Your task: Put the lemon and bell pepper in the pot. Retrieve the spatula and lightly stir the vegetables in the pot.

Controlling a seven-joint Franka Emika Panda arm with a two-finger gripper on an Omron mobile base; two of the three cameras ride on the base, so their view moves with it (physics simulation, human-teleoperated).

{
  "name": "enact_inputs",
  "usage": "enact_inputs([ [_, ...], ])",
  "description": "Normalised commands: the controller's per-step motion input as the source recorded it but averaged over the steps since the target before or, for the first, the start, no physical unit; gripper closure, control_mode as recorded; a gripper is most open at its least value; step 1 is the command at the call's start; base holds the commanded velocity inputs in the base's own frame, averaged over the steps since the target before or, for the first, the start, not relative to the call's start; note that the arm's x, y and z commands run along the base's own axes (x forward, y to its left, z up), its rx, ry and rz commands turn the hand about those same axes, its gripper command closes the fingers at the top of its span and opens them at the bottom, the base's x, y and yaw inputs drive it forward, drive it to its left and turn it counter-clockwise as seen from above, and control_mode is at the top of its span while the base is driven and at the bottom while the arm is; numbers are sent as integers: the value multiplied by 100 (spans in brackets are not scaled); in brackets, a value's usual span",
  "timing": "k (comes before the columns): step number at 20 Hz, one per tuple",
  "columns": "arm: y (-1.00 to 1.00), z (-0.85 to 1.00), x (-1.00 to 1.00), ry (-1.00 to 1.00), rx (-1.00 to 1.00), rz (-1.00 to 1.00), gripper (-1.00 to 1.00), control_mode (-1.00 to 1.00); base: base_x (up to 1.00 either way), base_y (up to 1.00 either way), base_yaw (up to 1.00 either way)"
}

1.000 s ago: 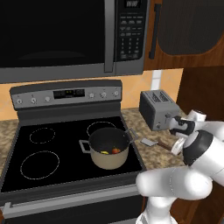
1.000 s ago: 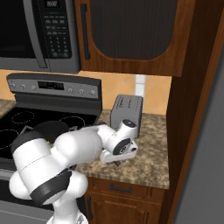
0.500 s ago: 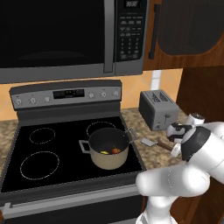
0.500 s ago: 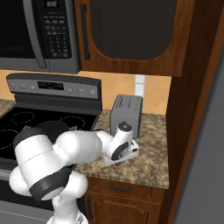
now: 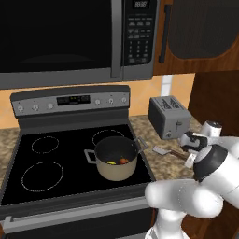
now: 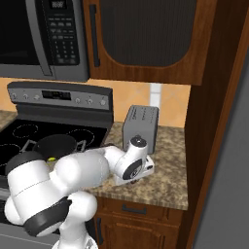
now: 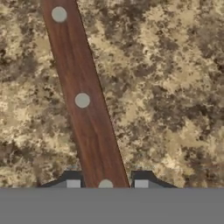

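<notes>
At the centre left of the left base view, the pot [image 5: 115, 158] stands on the front right part of the stove [image 5: 28, 186]. It is a round beige-tan vessel with a dark inside and small side handles. In its bottom lie the yellow lemon [image 5: 111, 163] and the red bell pepper [image 5: 123, 161], close beside each other, so the first part of the task looks finished. Further right in this view, the spatula [image 5: 164, 151] lies flat on the speckled counter [image 5: 163, 168], right of the pot and in front of the toaster [image 5: 168, 116]. Its grey blade points toward the pot and its dark handle runs toward the right, which makes the handle easy for the arm to reach. The gripper [image 5: 188, 141] is low at the far end of that handle, at the right of the frame. In the hand view, the brown handle with pale rivets runs from the upper left down to the bottom centre, and the gripper [image 7: 106, 185] has its two dark tips at both sides of the wood, narrowed on it. It seems to be clamping the spatula for lifting, probably so that the stirring can begin.
</notes>
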Motion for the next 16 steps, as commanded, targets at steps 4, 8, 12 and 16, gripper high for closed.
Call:
enact_inputs([
  [4,13,88,-42,-19,-4,0,100,-100,0,0,0],
  [8,3,100,-19,-3,-2,0,100,-100,0,0,0],
  [12,9,100,-16,0,-9,0,100,-100,0,0,0],
  [16,16,100,-37,0,-26,3,100,-100,0,0,0],
])
